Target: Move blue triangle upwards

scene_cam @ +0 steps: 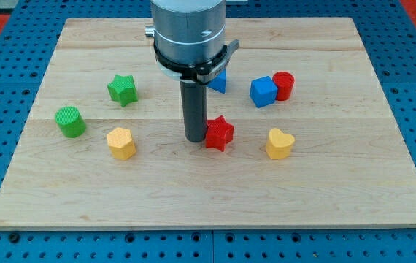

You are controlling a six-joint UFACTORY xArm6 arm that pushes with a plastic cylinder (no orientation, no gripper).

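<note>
**A:** Wood everywhere, pale planks making up the surface (84, 190), sitting on a blue pegboard (4, 146) with a bit of red showing in the view's top corners. Going left to right: green cylinder (70, 121), green star (122, 89), yellow hexagonal block (121, 142), then the rod.

**B:** Where's the rod's end at?

**A:** My tip (195, 139) is down on the surface, touching or just beside the red star (219, 133) on its left. No claw on this rig at all, just a straight dark rod, so nothing to be apart or together.

**B:** And the blue triangle?

**A:** Mostly hidden. Only a blue corner (218, 81) peeks out behind the arm's collar, up and slightly right of the tip. That's the catch: I'd say the tip sits below it already, which is the side you want for pushing it toward the view's top, but the red star is close by and could get dragged along.

**B:** Rest of it?

**A:** Blue cube (263, 91) touching a red cylinder (284, 85), then a yellow heart (279, 143) lower right.
</note>
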